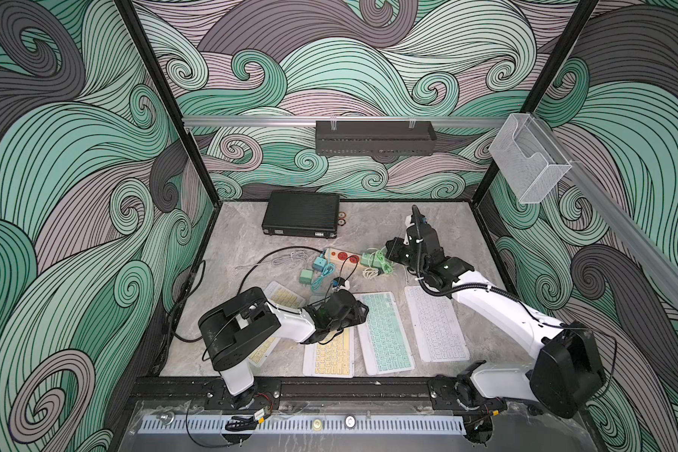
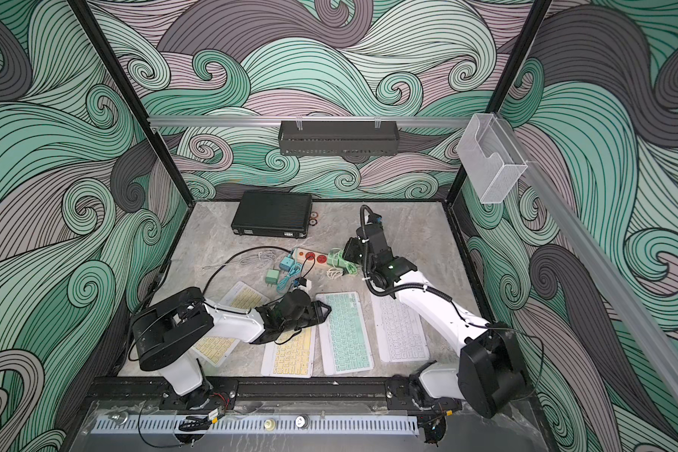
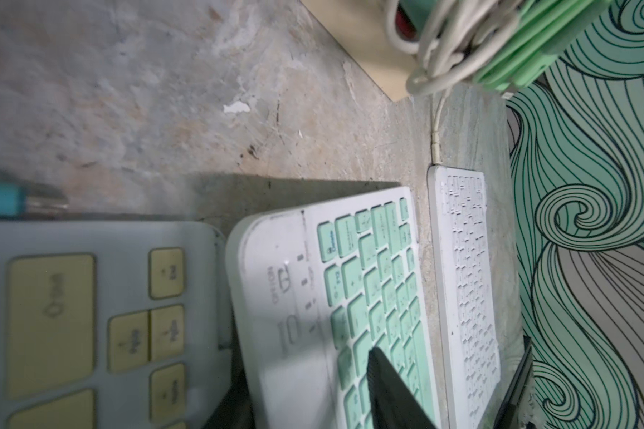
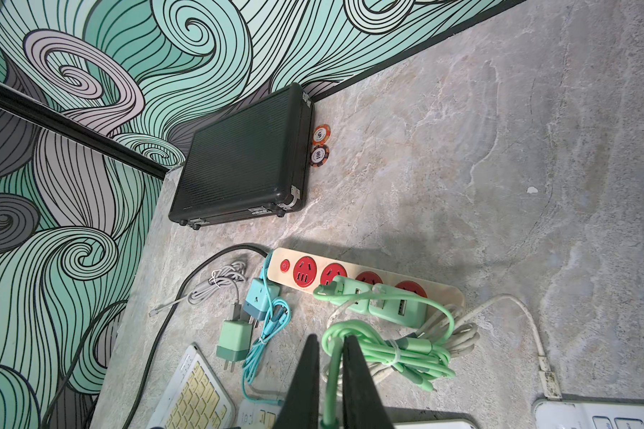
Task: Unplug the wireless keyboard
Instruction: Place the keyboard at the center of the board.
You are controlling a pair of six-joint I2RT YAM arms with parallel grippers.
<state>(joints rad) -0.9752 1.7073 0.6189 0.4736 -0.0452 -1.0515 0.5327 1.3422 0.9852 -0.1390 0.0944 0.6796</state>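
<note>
Since the teal plug (image 3: 14, 200) lay with its metal tip bare just off the far edge of the yellow keyboard (image 1: 329, 356), I read that keyboard as unplugged, though the plug was blurred. It sat flat at the table (image 1: 251, 242) front, beside the mint keyboard (image 1: 384, 332), under the left gripper (image 1: 360, 314), whose fingers (image 3: 387, 393) stood apart on nothing. Right gripper (image 4: 329, 338) pinched the green cable (image 4: 329, 386) by the power strip (image 4: 276, 276). Best move looked like: left straight up, clear of that plug; right not dragging the green adapters (image 4: 395, 308)
</note>
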